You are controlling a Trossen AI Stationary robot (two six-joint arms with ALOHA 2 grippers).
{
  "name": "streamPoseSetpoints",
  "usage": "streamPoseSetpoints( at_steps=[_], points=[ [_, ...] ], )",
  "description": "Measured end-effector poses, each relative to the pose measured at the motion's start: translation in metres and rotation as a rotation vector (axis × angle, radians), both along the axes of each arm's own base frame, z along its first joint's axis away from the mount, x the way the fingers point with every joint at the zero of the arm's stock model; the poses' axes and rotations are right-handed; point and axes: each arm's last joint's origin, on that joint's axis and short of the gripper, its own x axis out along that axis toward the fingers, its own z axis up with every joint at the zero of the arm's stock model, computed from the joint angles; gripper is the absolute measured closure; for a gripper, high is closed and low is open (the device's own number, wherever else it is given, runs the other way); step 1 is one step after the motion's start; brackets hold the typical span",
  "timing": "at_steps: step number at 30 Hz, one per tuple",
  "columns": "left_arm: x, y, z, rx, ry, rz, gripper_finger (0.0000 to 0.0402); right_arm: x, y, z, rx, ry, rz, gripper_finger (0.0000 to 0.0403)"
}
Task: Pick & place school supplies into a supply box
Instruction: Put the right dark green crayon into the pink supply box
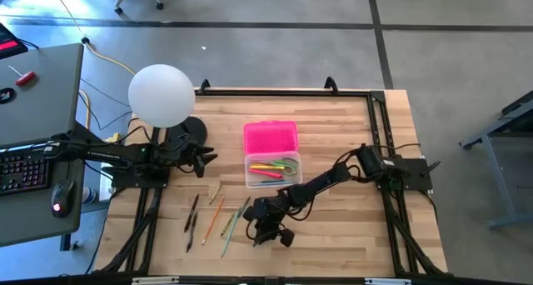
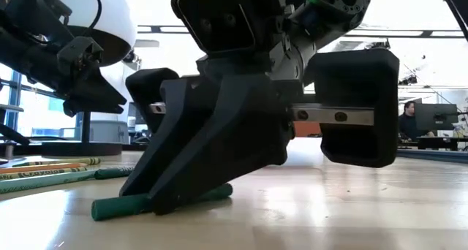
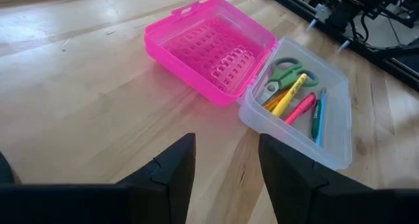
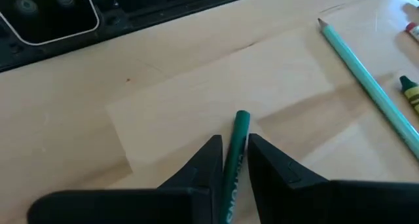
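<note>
The supply box lies open mid-table, its pink lid (image 1: 271, 137) (image 3: 209, 47) flat beside the clear tray (image 1: 273, 170) (image 3: 337, 152). Green-handled scissors (image 3: 288, 73) and a few pens lie in the tray. Several loose pencils (image 1: 221, 218) (image 2: 51, 178) lie on the wood near the front-left. My right gripper (image 1: 268, 228) (image 4: 230, 155) is low over the table in front of the box, shut on a green crayon (image 2: 117, 206). My left gripper (image 1: 208, 160) (image 3: 226, 171) hovers open to the left of the box. My right gripper pinches the green crayon between its two fingers (image 4: 211, 160), which lie along it and come slanting down from above. One end (image 4: 241, 122) sticks out past the fingertips. In the low view the crayon lies flat on the table under a fingertip (image 2: 157, 200).
A long teal pencil (image 4: 366, 80) lies close beside the right gripper. A white globe lamp (image 1: 161, 95) stands at the table's far left corner, behind the left arm. A black frame (image 1: 379, 127) borders the table. A desk with a keyboard (image 1: 25, 168) stands to the left.
</note>
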Motion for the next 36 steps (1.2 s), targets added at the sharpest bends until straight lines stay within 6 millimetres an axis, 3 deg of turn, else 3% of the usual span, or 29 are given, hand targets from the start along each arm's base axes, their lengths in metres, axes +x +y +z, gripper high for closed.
streamPoseSetpoints(
  at_steps=[5,13,20,27,36],
  points=[
    [0.0,0.0,0.0,0.0,0.0,0.001,0.0204,0.001,-0.002,-0.007,0.003,0.018,0.002,0.0352],
    [0.0,0.0,0.0,0.001,0.0,0.002,0.0204,0.006,0.0,-0.05,0.109,0.054,-0.011,0.0381],
    [0.0,0.0,0.0,0.002,0.001,0.002,0.0204,0.007,0.002,-0.054,0.136,0.052,-0.028,0.0394],
    [0.0,0.0,0.0,0.026,0.01,-0.006,0.0204,0.009,0.0,-0.029,0.118,-0.012,-0.025,0.0397],
    [0.0,0.0,0.0,0.028,0.012,-0.006,0.0204,0.006,-0.021,0.015,-0.137,-0.112,-0.081,0.0381]
  ],
)
